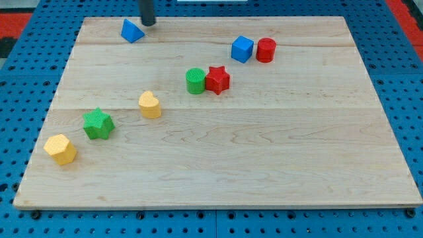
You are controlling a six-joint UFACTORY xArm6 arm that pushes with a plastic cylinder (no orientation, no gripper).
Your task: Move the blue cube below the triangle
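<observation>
My tip [148, 24] beside blue triangle [132, 31], blue cube [242, 49] just left of red cylinder [266, 50], no jaws visible

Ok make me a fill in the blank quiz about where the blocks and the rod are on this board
1. The blue cube sits right beside the red ____, at the view's upper right.
2. My tip is just to the view's right of the blue ____.
3. The red star touches the ____ cylinder.
4. The block nearest the view's bottom left is coloured ____.

Missing words: cylinder; triangle; green; yellow
</observation>
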